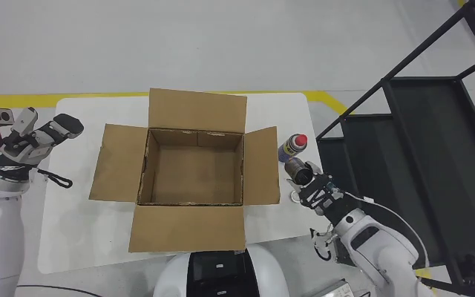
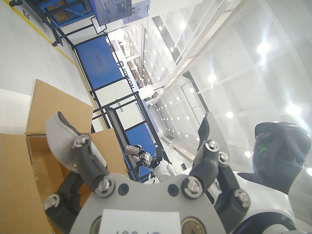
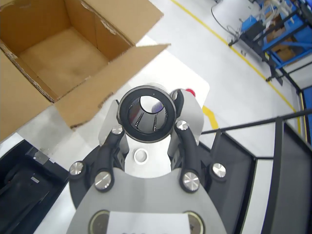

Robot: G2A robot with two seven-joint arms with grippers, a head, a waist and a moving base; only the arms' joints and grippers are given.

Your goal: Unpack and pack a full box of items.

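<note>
Dark steel hollow cylindrical sleeve [image 3: 146, 137] clamped in right gripper [image 1: 308, 185], over white table [image 1: 74, 223] beside empty brown cardboard box [image 1: 189, 137]. Probably heavy, rigid, slick; best gripped around outer wall, mid-length. Left gripper [image 2: 131, 132] spread, empty.

A brown cardboard box [image 1: 191, 172] is set upright mid-table, its four flaps spread outward and its floor exposed. Just beside its right flap, a dark hollow metal cylinder [image 1: 297, 170] is clamped in the right gripper [image 3: 146, 108]. A red-capped blue spray can [image 1: 293, 146] is stood upright nearby.
</note>
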